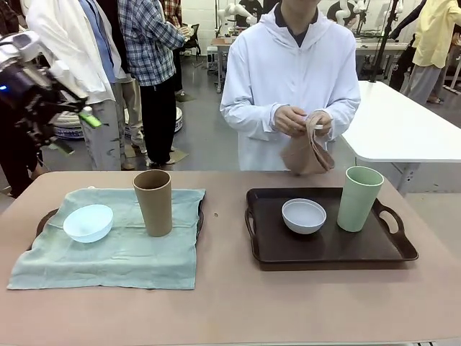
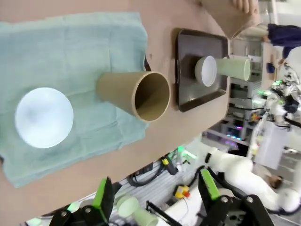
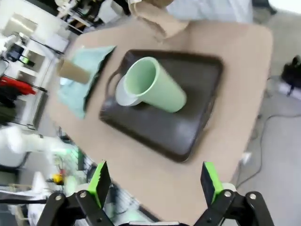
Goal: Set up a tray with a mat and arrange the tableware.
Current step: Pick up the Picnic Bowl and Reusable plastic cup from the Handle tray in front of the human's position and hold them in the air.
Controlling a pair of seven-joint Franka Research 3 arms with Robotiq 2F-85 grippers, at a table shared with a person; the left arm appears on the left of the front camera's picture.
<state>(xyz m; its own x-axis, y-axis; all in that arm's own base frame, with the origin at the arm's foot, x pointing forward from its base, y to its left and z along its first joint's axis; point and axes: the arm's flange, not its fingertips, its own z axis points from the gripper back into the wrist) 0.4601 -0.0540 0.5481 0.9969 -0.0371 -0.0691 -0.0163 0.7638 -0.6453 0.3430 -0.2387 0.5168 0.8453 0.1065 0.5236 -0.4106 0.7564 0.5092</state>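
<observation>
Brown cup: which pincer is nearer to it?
Left. The left pincer hangs high over the end with the brown cup; the right pincer hangs high near the dark tray, farther off.

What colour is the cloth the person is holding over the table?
The cloth is a dusty pinkish brown, clearest in the front view.

Black left gripper (image 2: 155, 189), green pads (image 2: 102, 194), black right gripper (image 3: 154, 181), matching green pads

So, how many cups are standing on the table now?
2. The brown cup stands on the green cloth at the left; the pale green cup stands in the dark tray at the right, next to a white bowl. None seems hidden.
</observation>
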